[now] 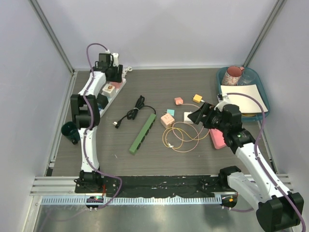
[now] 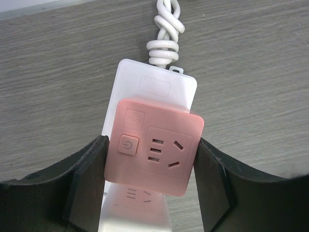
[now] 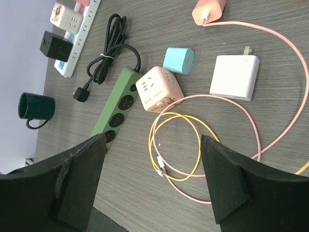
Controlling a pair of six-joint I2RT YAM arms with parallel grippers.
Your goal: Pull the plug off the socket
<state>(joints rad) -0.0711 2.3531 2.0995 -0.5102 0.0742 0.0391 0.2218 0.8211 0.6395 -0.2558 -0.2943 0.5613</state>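
Observation:
The white power strip [image 2: 159,82] lies at the far left of the table [image 1: 117,92], its coiled white cord at the far end. A pink plug-in adapter [image 2: 154,145] with a power button sits on top of it, slightly askew; its pins are hidden. My left gripper [image 2: 152,162] is shut on the pink adapter, one finger pressed on each side. In the top view the left gripper [image 1: 112,72] partly hides it. A cream plug [image 1: 109,88] and a black plug [image 3: 54,46] also sit in the strip. My right gripper [image 1: 200,115] is open and empty above the cables [image 3: 152,179].
A green power strip [image 1: 142,134], a black cable [image 1: 133,112], a pink cube adapter [image 1: 167,120], a white charger [image 1: 188,116] and looped yellow and pink cables [image 1: 181,136] lie mid-table. A dark green mug [image 1: 71,131] stands at the left. A blue tray [image 1: 221,77] is at the back right.

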